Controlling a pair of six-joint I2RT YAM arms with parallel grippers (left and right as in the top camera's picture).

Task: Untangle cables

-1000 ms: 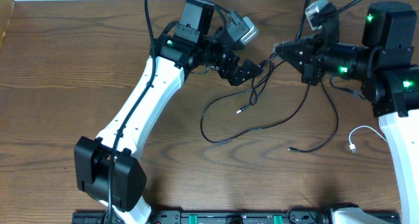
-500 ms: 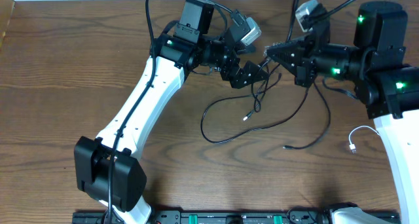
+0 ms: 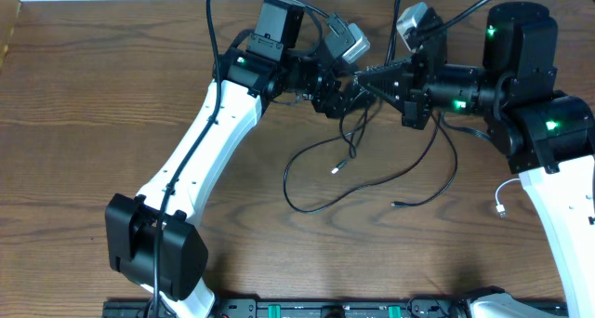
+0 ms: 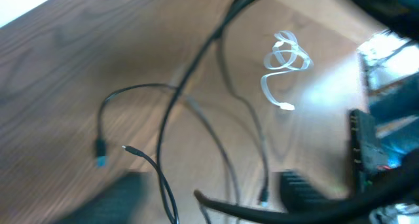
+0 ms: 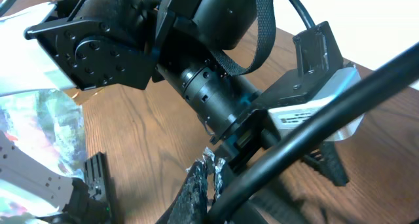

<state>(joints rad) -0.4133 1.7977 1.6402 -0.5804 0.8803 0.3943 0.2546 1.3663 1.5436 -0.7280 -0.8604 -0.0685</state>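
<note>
Black cables point(image 3: 285, 178): strands trail lengthwise from the claws toward the arm bases.
Left claw point(image 3: 351, 97): partly open, a strand between.
Right claw point(image 3: 359, 76): closed; hold unclear.

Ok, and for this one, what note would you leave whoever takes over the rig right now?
Right tool: shut on the black cables, lifted over the far middle of the table.
Left tool: tip to tip with it at the same strands; grip unclear.
White cable: flat on the table, apart, on the right side.
Done: white one is free.
Left: black strands cross below the tools; separate them.
</note>
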